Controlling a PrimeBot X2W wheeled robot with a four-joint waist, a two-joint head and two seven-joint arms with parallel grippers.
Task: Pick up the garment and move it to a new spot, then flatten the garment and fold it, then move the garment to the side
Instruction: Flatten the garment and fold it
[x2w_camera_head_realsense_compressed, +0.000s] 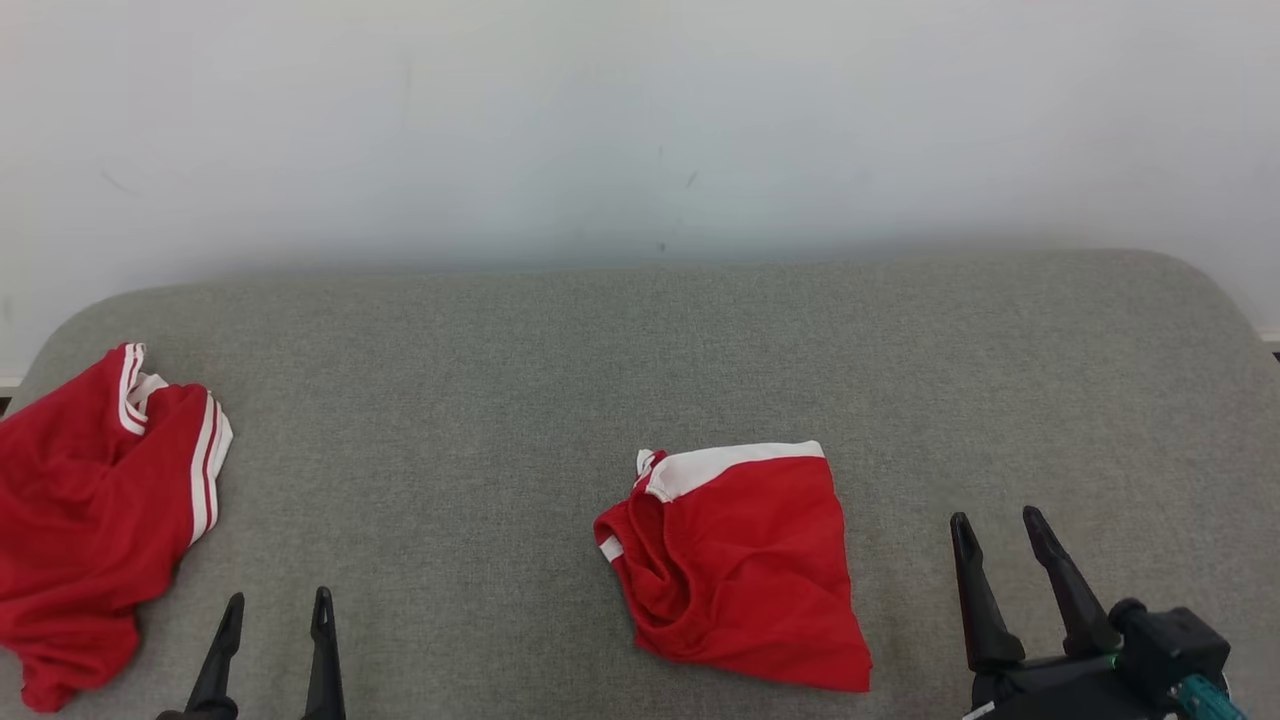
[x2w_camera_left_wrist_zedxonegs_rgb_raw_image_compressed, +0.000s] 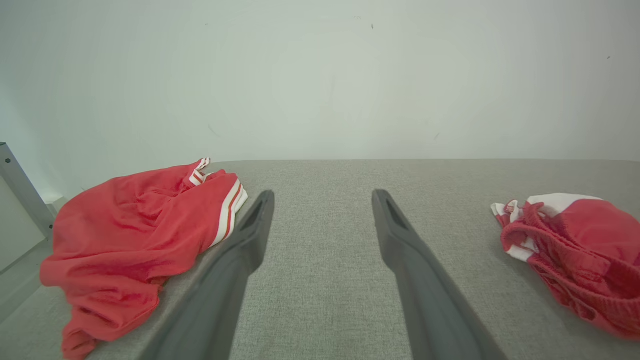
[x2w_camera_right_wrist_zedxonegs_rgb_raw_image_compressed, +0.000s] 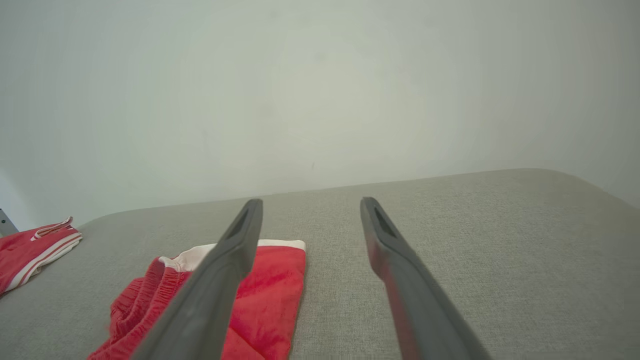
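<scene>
Grey padded surface (x2w_camera_head_realsense_compressed: 500, 400) is stretching across the lower part of my head view, and the folded garment (x2w_camera_head_realsense_compressed: 745, 570) is lying on it a little right of centre, towards the near edge: red cloth in a compact rectangle, a white band running along its far edge and a gathered waistband bunching at its left side. I am seeing the right gripper (x2w_camera_head_realsense_compressed: 995, 516) hovering to its right, near it but apart, fingers spread wide and gripping nothing; through the right wrist view its left finger (x2w_camera_right_wrist_zedxonegs_rgb_raw_image_compressed: 220, 280) is crossing in front of the garment, with bare surface showing between the two fingers. The left gripper (x2w_camera_head_realsense_compressed: 278, 598) is sitting at the lower left, well apart from the folded garment, likewise gaping wide and empty, pointing at bare surface between the two red pieces. Just left of it the crumpled garment (x2w_camera_head_realsense_compressed: 90, 510) is sprawling at the surface's left end, red with white stripes along one hem. Behind everything a plain white wall (x2w_camera_head_realsense_compressed: 640, 120) is rising from the far edge.
</scene>
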